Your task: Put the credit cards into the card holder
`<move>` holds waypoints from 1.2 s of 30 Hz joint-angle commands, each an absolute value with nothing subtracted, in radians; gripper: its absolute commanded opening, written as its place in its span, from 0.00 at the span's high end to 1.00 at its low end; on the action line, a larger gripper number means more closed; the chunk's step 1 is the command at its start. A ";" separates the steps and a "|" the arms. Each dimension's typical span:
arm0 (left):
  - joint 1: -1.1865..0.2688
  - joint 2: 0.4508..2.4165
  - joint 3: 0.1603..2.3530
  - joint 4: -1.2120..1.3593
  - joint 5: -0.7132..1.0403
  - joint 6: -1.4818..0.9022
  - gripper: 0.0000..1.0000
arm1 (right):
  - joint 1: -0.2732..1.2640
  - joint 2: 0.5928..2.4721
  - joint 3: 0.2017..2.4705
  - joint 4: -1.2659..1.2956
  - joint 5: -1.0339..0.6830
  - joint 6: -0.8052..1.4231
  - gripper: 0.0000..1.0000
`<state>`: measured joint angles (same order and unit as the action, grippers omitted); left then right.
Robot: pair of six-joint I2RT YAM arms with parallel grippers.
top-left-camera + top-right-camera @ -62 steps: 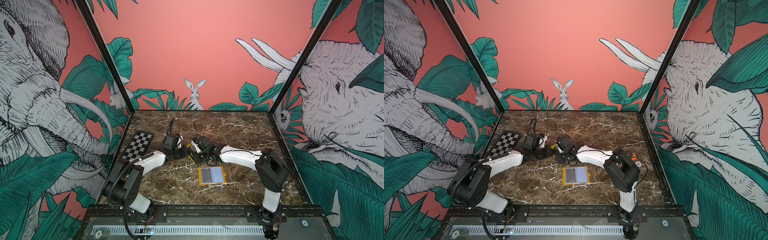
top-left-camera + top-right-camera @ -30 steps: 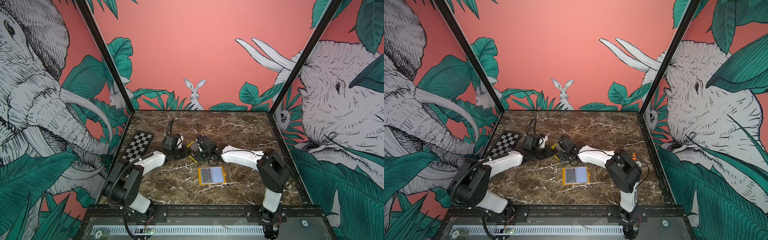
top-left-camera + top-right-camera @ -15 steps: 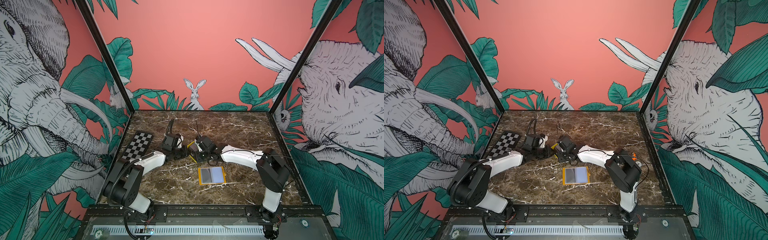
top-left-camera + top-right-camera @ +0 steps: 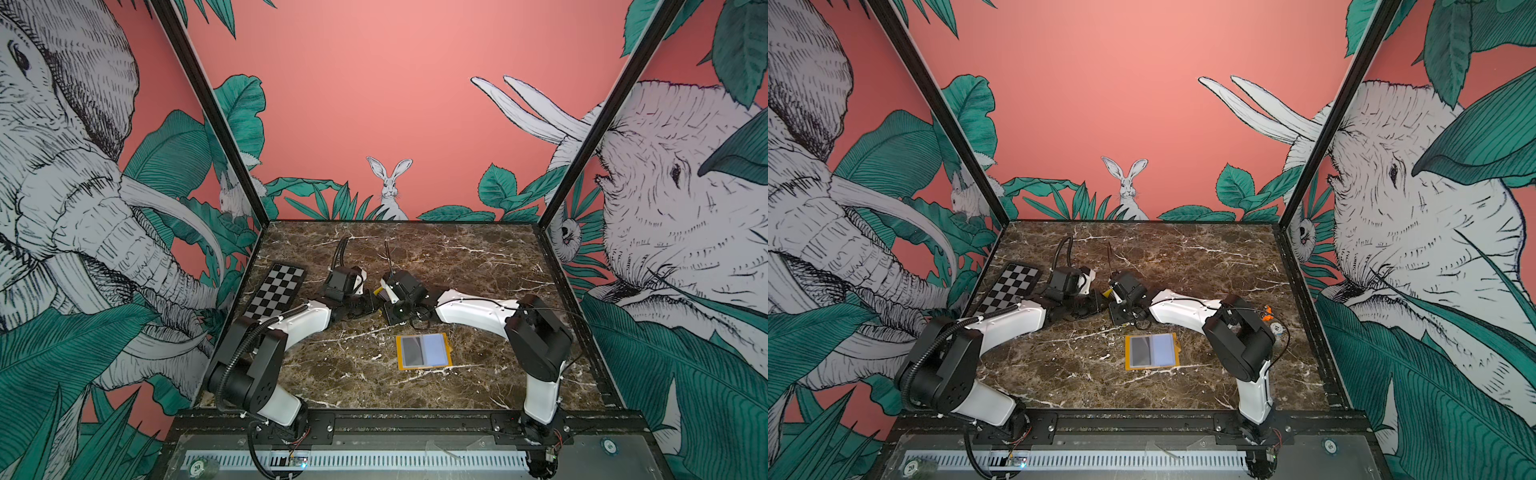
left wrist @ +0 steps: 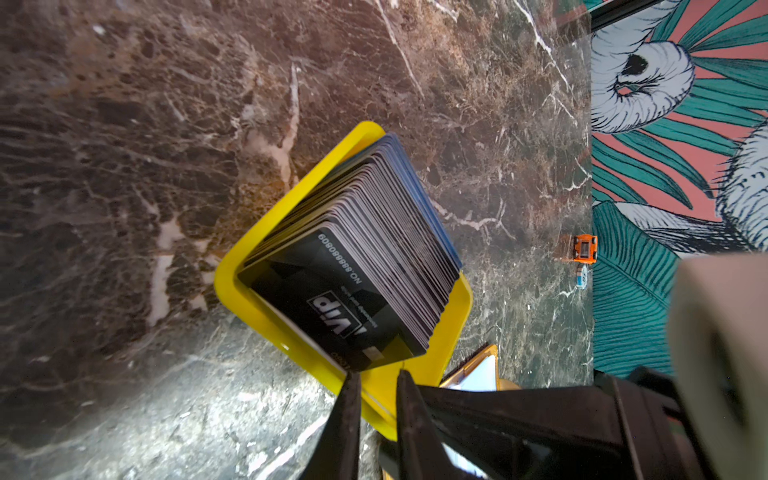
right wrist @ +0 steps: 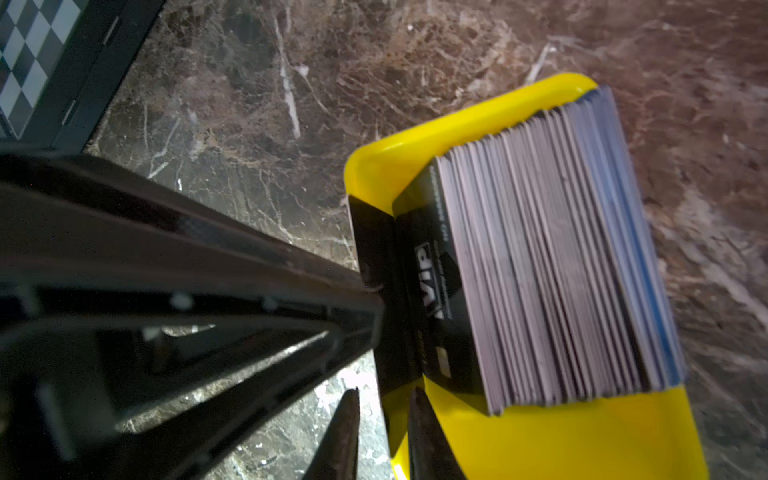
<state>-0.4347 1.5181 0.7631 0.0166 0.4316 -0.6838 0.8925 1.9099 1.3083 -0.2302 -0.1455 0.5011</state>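
We seem to be picking a card; the credit cards (image 5: 365, 266) stand in the yellow tray (image 5: 249, 307), the card holder (image 4: 424, 351) lies open well apart; left tool (image 5: 377, 376) and right tool (image 6: 384, 395) show thin gaps, grip we cannot tell; next we must pinch just one.

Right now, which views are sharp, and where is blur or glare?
Left wrist view: crisp, lettering on the credit cards readable, glare on the marble table. Right wrist view: soft, card edges smeared, foreground dark, unfocused. Both top views: sharp, evenly lit, card holder sleeves reflecting pale.
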 commanded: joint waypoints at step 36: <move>-0.408 1.372 0.579 0.305 0.680 -0.759 0.79 | 0.850 1.694 1.249 -0.309 -0.086 0.508 0.96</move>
